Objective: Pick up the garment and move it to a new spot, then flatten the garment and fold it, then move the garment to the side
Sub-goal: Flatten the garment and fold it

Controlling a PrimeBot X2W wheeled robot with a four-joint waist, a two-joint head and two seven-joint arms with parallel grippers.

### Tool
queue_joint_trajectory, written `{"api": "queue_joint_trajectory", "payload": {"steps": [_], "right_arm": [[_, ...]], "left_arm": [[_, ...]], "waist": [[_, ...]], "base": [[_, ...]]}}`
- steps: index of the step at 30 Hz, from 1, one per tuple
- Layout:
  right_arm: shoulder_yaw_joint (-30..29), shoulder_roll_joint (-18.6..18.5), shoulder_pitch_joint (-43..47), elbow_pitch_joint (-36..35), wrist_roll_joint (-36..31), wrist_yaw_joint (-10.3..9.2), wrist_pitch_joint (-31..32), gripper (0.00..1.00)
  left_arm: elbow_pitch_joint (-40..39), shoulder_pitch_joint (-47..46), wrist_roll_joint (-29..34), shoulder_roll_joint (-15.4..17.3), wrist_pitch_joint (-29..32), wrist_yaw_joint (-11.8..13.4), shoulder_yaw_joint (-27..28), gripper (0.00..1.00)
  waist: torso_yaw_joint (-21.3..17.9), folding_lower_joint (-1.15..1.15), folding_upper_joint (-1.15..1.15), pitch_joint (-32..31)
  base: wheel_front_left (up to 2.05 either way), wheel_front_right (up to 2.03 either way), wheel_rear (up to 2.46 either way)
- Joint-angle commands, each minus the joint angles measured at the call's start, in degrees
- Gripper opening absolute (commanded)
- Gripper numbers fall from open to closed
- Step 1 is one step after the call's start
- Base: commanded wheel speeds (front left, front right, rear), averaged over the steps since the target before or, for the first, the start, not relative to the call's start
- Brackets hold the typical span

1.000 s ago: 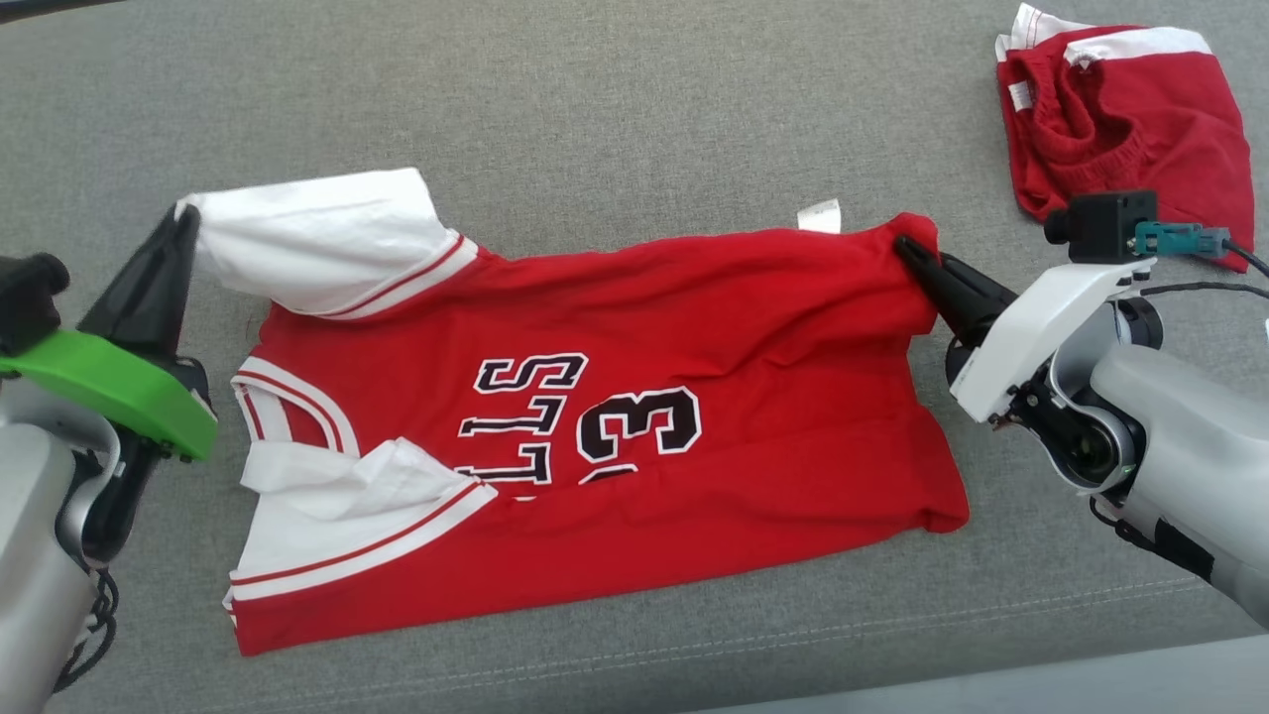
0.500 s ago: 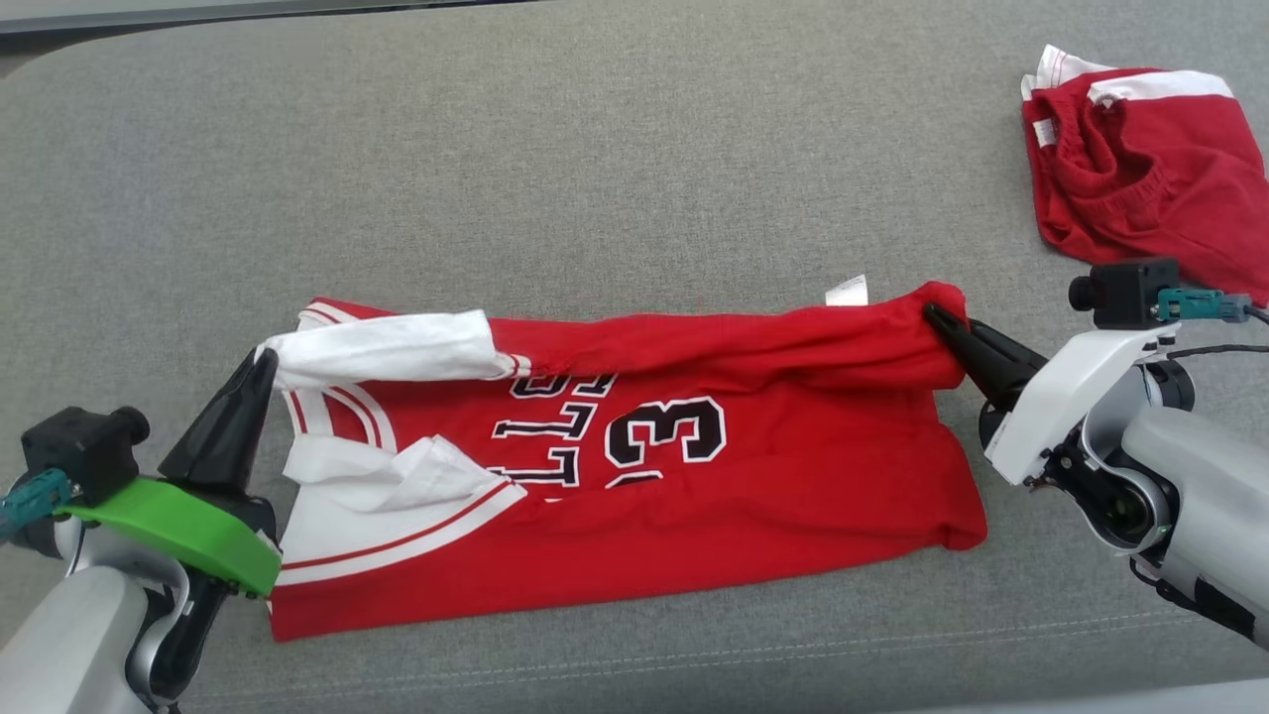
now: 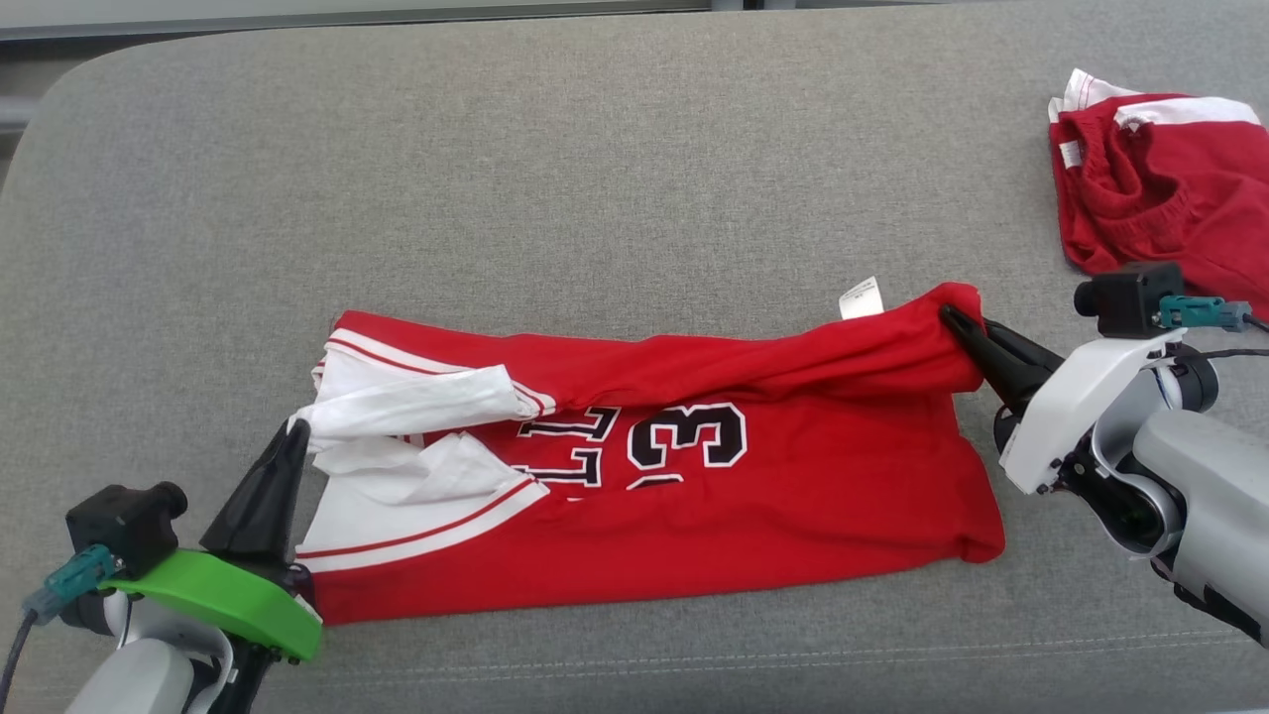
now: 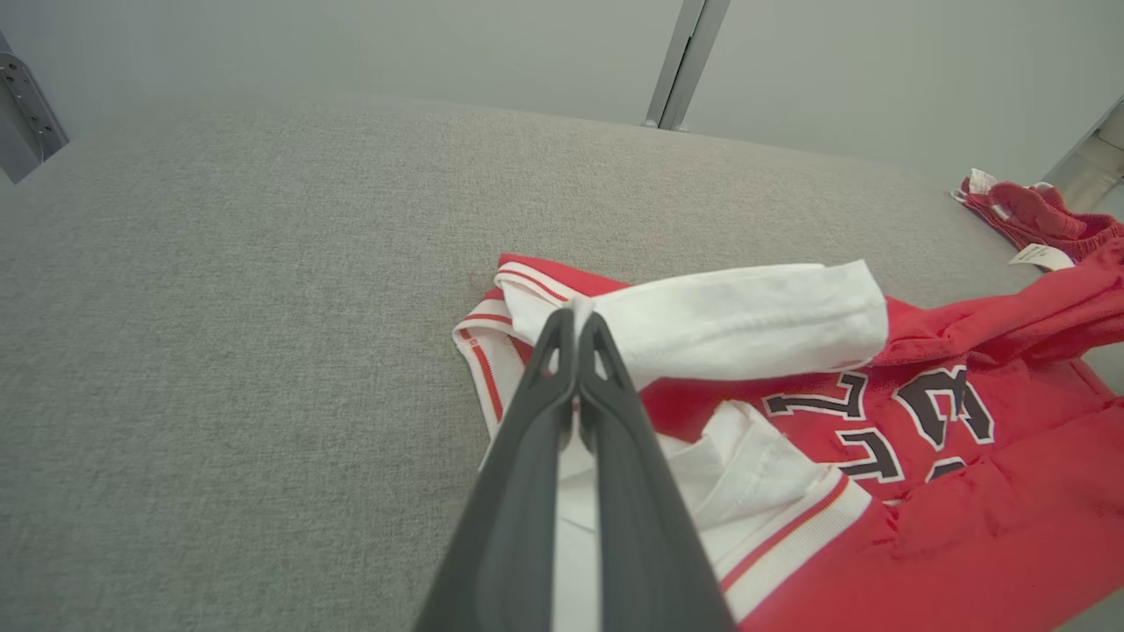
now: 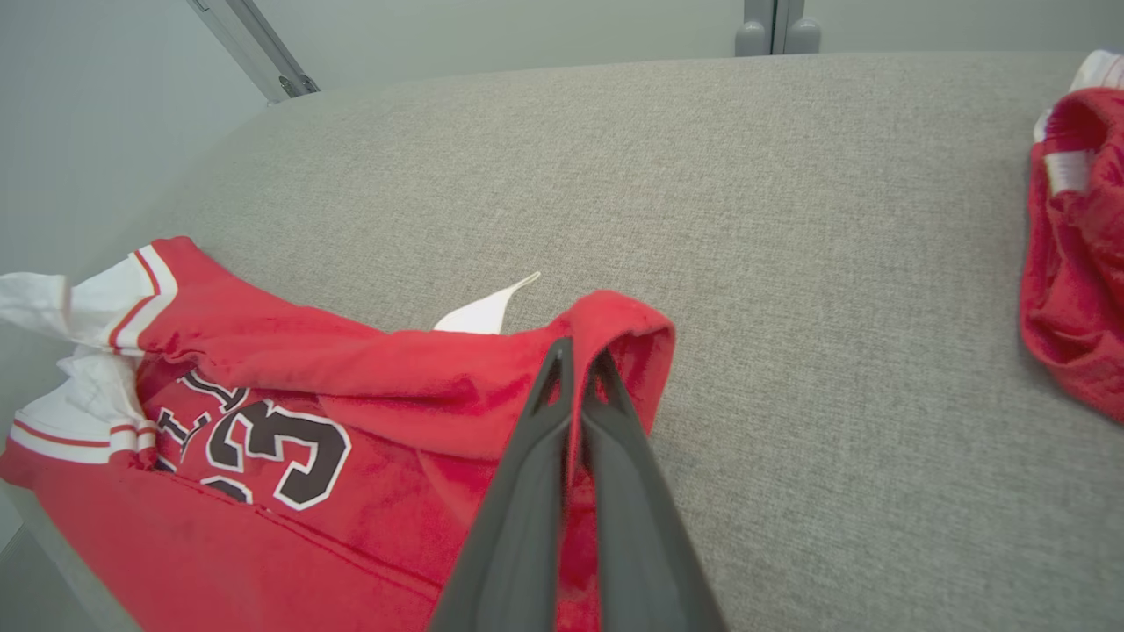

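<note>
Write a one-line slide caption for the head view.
Left gripper pinches the white sleeve of the jersey, right gripper its hem corner; shorts lie apart at far right.

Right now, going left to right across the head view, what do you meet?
First the left gripper, shut on the white sleeve → red jersey → right gripper, shut on the jersey's hem corner → second red garment, lying apart at the upper right.
</note>
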Motion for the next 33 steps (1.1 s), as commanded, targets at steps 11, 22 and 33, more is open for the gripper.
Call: {"api": "queue_joint_trajectory", "payload": {"steps": [11,22,33], "right_arm": [[-6.93,0.38,8.21,-2.02,-3.02,-0.01,-0.17,0.0],[-9.1,2.59,14.33,-2.07,-5.74,-0.01,-0.18,0.0],[-11.91,4.31,15.73,0.46,-7.46,-0.01,-0.18,1.0]], "left_arm": [[1.85,4.54,2.56,-2.95,-0.11,0.14,-1.33,0.0],[7.35,5.72,6.51,-5.31,-0.11,0.14,-1.38,0.0],[9.28,5.71,8.53,-7.64,-0.11,0.14,1.87,1.0]], "waist": [[0.76,0.0,0.0,-2.29],[0.06,0.0,0.0,-4.32],[0.68,0.0,0.0,-5.4]], "base": [[0.0,0.0,0.0],[0.0,0.0,0.0],[0.0,0.0,0.0]]}}
